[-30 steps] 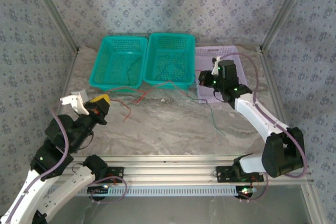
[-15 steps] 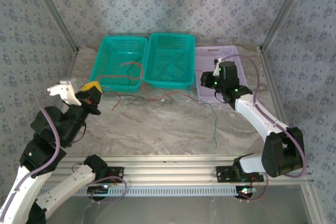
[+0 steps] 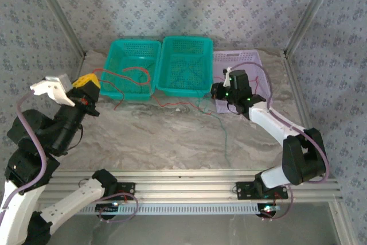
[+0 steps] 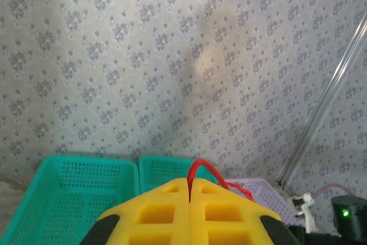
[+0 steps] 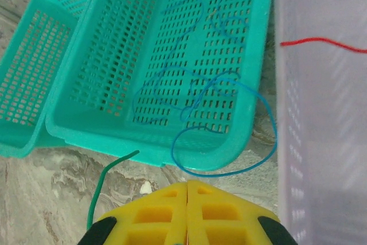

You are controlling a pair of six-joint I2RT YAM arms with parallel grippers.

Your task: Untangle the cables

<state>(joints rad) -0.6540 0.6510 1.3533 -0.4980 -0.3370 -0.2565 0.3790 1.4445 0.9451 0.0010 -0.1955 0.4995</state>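
Left gripper (image 4: 190,192): raised over the table's left edge, its yellow pads pressed together on a thin red cable (image 4: 200,163).
Red cable: in the left wrist view it looped up out of the seam between the pads. In the top view it ran from that gripper across the left basket, then along the table in front of the baskets.
Left teal plastic mesh basket (image 3: 135,42): at the back of the grey marbled table (image 3: 166,136), touching the basket to its right.
Middle teal plastic mesh basket (image 3: 188,38): held a thin blue cable (image 5: 189,109).
Blue cable: coiled on that basket's floor, with one loop hanging over its near right corner.
Thin green cable (image 5: 97,190): one end lay by the middle basket's near wall, and the rest trailed over the table towards the near edge.
Right gripper (image 5: 187,192): low in front of the gap between the middle and right baskets, pads closed. I could not tell whether any cable was pinched.
Lavender plastic mesh basket (image 3: 238,55): furthest right, with a red strand inside.
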